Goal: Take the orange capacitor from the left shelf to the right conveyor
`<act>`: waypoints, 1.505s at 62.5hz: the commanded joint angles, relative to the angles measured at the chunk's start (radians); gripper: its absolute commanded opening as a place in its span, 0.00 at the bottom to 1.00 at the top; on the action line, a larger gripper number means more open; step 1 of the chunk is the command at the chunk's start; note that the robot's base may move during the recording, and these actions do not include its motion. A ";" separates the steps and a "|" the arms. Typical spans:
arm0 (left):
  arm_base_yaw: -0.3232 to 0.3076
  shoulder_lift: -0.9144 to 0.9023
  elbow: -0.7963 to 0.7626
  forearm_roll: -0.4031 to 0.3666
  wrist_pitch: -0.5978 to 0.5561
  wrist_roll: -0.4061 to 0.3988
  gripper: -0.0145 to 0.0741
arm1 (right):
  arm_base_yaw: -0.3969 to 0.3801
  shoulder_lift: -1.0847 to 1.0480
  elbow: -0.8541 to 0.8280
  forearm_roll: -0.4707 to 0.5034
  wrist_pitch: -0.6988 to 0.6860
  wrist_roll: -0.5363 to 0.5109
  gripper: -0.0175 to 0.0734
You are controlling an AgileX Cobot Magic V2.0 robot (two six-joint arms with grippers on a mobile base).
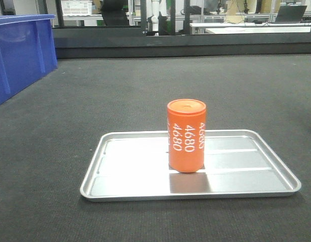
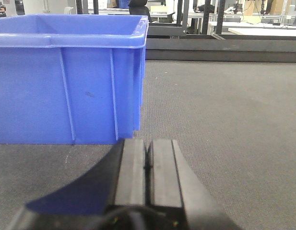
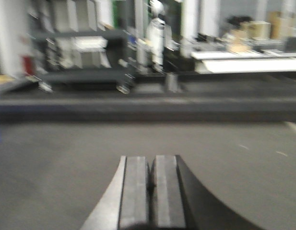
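The orange capacitor [image 1: 186, 136], marked "4680" in white, stands upright on a small shallow silver tray [image 1: 120, 182] that lies on the dark grey textured conveyor belt [image 1: 145, 85]. The left shelf is out of view. My left gripper [image 2: 148, 143] is shut and empty, low over the belt [image 2: 224, 120], pointing at the right corner of a blue bin. My right gripper [image 3: 151, 160] is shut and empty over bare belt [image 3: 66, 158]; that view is blurred. Neither gripper shows in the front view, and the capacitor shows in neither wrist view.
A large blue plastic bin [image 1: 19, 50] stands on the belt at the far left, close ahead of my left gripper [image 2: 66, 81]. A dark raised edge [image 1: 195, 43] bounds the belt at the back, with racks and benches beyond.
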 commanded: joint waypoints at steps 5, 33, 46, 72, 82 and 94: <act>0.000 -0.008 0.022 -0.003 -0.090 0.000 0.02 | -0.083 -0.144 -0.030 -0.001 0.117 -0.095 0.25; 0.000 -0.008 0.022 -0.003 -0.090 0.000 0.02 | -0.111 -0.676 0.181 0.029 0.280 -0.088 0.25; 0.000 -0.008 0.022 -0.003 -0.090 0.000 0.02 | -0.100 -0.705 0.353 0.057 0.258 -0.088 0.25; 0.000 -0.008 0.022 -0.003 -0.090 0.000 0.02 | -0.100 -0.714 0.491 0.093 0.241 -0.069 0.25; 0.000 -0.008 0.022 -0.003 -0.090 0.000 0.02 | -0.097 -0.724 0.488 0.110 0.349 -0.012 0.25; 0.000 -0.008 0.022 -0.003 -0.090 0.000 0.02 | -0.061 -0.724 0.488 0.071 0.281 -0.010 0.25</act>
